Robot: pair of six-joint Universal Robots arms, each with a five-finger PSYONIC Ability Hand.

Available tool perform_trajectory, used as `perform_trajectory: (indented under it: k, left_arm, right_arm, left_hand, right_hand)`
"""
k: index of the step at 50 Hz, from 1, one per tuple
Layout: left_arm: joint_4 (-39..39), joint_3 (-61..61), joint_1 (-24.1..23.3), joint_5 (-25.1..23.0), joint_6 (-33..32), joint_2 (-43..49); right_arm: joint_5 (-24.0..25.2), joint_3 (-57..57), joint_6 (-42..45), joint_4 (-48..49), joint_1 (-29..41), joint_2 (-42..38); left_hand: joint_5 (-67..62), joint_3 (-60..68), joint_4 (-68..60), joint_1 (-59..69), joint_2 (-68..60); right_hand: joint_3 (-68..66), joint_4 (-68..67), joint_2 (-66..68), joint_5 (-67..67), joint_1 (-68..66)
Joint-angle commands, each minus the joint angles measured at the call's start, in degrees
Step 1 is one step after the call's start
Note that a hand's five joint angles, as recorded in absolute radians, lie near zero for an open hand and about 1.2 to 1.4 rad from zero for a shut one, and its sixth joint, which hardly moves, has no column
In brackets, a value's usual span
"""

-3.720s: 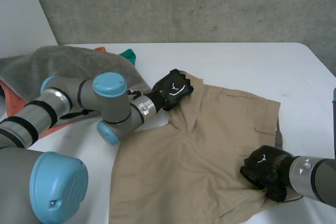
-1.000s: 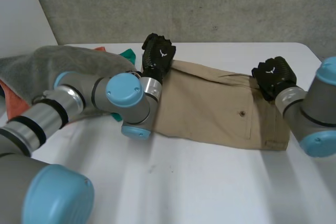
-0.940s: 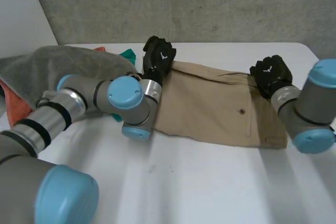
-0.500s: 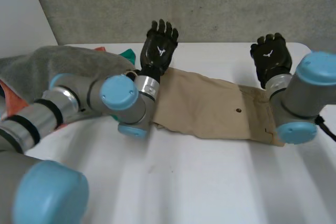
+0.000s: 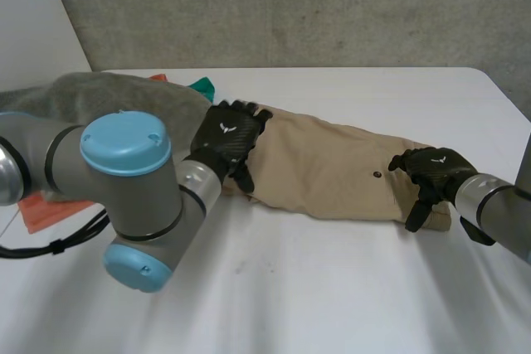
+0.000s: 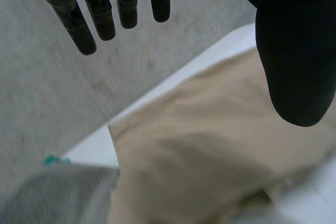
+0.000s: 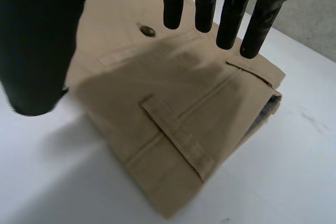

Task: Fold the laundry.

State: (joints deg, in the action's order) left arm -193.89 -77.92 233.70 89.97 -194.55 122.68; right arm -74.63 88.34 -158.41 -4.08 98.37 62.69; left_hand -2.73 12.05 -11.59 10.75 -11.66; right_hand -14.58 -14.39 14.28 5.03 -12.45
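Head view: khaki garment [image 5: 332, 173] lies folded into a long strip on the table [image 5: 332, 288], with the left hand [image 5: 228, 138] over one end and the right hand [image 5: 431, 173] over the waistband end, probably one hand per end so the strip can be folded end to end. Wrist views: both hands are spread, fingers straight, thumbs apart, holding nothing; the cloth sits under each palm, with the belt loop [image 7: 178, 136] and button [image 7: 146, 30] below the right hand's fingertips. Grey towel pile [image 5: 108, 93] just beside the left hand looks like the remaining laundry, parked off the work area.
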Motion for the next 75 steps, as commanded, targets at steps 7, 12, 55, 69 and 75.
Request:
perform_trajectory:
  k: [7,12,55,69,75]
  left_arm:
    - [1.50,-3.74,2.28,-0.14,1.54,-1.39]
    - [1.41,-3.74,2.20,-0.14,1.54,-1.83]
    - [0.44,-7.08,5.01,0.38,1.72,-8.24]
    - [-1.76,8.89,4.93,-0.32,1.37,-0.62]
    - [1.58,20.16,0.18,-4.97,1.72,8.71]
  right_arm:
    - [-6.85,0.70,9.17,10.14,-0.28,-5.91]
    - [-6.50,0.78,9.34,9.79,-0.90,-5.38]
    - [20.13,-15.56,47.58,12.78,25.03,-15.58]
    - [1.96,-14.25,-3.64,13.57,17.30,1.12]
    - [-6.49,-12.84,-7.53,6.46,12.03,1.83]
  left_hand:
    - [2.51,-1.83,1.37,-0.53,1.45]
    - [2.51,-1.83,1.37,-0.53,1.45]
    - [2.51,-1.83,1.37,-0.53,1.45]
    - [1.84,-1.16,0.70,0.14,0.78]
    - [1.17,-0.49,0.03,0.81,0.11]
  right_hand:
    - [-60.89,-61.09,61.20,60.45,-63.02]
    - [-65.42,-65.61,65.72,64.97,-67.55]
    - [-32.01,-32.21,32.32,31.57,-34.15]
    - [4.58,4.39,-4.28,-5.03,2.45]
    - [4.58,4.39,-4.28,-5.03,2.45]
